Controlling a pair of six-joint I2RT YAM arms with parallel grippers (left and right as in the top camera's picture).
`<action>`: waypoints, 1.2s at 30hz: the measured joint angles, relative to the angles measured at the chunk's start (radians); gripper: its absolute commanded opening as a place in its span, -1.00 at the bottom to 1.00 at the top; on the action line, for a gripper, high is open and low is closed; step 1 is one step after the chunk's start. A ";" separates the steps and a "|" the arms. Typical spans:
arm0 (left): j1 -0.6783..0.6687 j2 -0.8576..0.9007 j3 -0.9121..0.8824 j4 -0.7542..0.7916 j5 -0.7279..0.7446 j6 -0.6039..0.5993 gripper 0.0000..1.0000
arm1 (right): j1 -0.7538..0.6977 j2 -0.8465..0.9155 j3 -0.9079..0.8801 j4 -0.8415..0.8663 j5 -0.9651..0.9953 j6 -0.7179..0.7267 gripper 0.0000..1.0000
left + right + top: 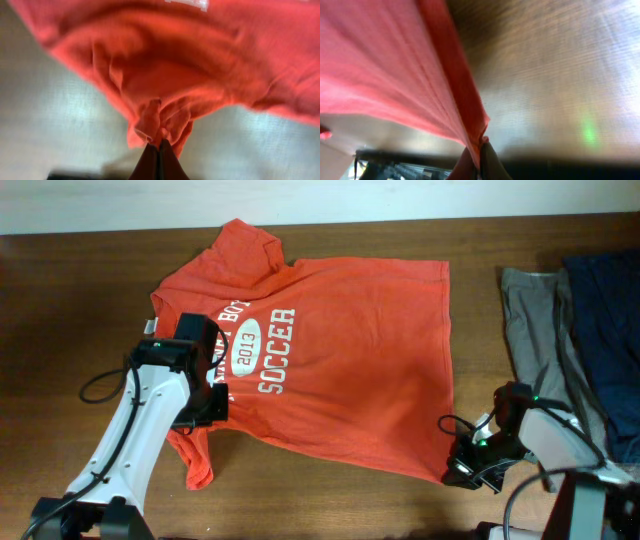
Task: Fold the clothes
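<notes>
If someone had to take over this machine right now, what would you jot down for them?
Left gripper: shut on bunched fabric at the sleeve end of the T-shirt.
Right gripper: shut on the T-shirt's hem corner.
The T-shirt lies spread on the table, print up. A grey garment and a dark blue garment lie at the right edge.
Done: both near corners gripped.
Left: no fold made yet, so all the folding.

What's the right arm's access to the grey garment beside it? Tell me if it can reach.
Probably not yet. The right gripper is shut on a hem corner of the orange-red T-shirt. The grey garment lies close, only bare table between, so after letting go it likely could.
</notes>
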 measured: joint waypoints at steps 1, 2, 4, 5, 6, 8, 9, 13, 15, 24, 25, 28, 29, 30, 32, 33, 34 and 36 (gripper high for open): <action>0.000 0.000 0.006 -0.026 0.000 0.000 -1.00 | 0.000 -0.023 0.028 -0.043 0.000 -0.006 -0.92; 0.000 -0.003 0.013 -0.051 0.000 -0.002 -0.99 | 0.000 -0.048 0.052 -0.070 0.000 -0.012 -0.92; 0.000 -0.014 0.032 -0.079 0.000 -0.003 -0.99 | 0.000 -0.107 0.106 -0.117 -0.006 -0.018 -0.92; 0.000 -0.026 0.042 -0.084 -0.001 -0.003 -1.00 | 0.000 -0.140 0.135 -0.132 -0.009 -0.018 -0.92; 0.000 -0.041 0.052 -0.082 -0.004 -0.003 -0.99 | 0.000 -0.169 0.163 -0.140 -0.012 -0.019 -0.92; 0.000 -0.072 0.067 -0.063 -0.008 -0.003 -0.99 | 0.000 -0.216 0.219 -0.150 -0.015 -0.020 -0.92; 0.000 -0.086 0.071 -0.047 -0.011 -0.002 -0.99 | 0.000 -0.229 0.243 -0.149 -0.016 -0.021 -0.92; 0.000 -0.105 0.079 0.034 -0.018 0.019 -0.99 | 0.000 -0.240 0.319 -0.114 -0.018 -0.017 -0.92; 0.000 -0.103 0.079 0.092 -0.019 0.040 -1.00 | 0.000 -0.229 0.328 -0.076 -0.018 -0.013 -0.92; 0.000 -0.100 0.080 0.425 0.008 0.231 -1.00 | 0.000 -0.027 0.327 0.229 -0.037 0.010 -0.92; 0.000 -0.096 0.080 0.457 0.018 0.254 -1.00 | 0.000 0.002 0.327 0.279 -0.052 0.012 -0.92; 0.000 -0.072 0.080 0.545 0.035 0.303 -1.00 | 0.000 0.059 0.327 0.389 -0.090 0.014 -0.92; 0.000 -0.060 0.080 0.565 0.040 0.314 -1.00 | 0.000 0.076 0.327 0.422 -0.103 0.014 -0.92; 0.000 -0.041 0.080 0.582 0.044 0.323 -0.99 | 0.000 0.098 0.327 0.464 -0.121 0.016 -0.92; 0.000 -0.006 0.080 0.601 0.047 0.339 -0.99 | 0.000 0.132 0.327 0.539 -0.140 0.024 -0.90; 0.000 0.010 0.080 0.607 0.050 0.346 -0.91 | 0.000 0.146 0.327 0.566 -0.145 0.027 -0.74; 0.000 0.024 0.080 0.613 0.050 0.350 -0.78 | 0.000 0.159 0.327 0.590 -0.149 0.031 -0.43; 0.000 0.059 0.080 0.626 0.050 0.359 -0.17 | 0.000 0.181 0.327 0.626 -0.156 0.037 -0.11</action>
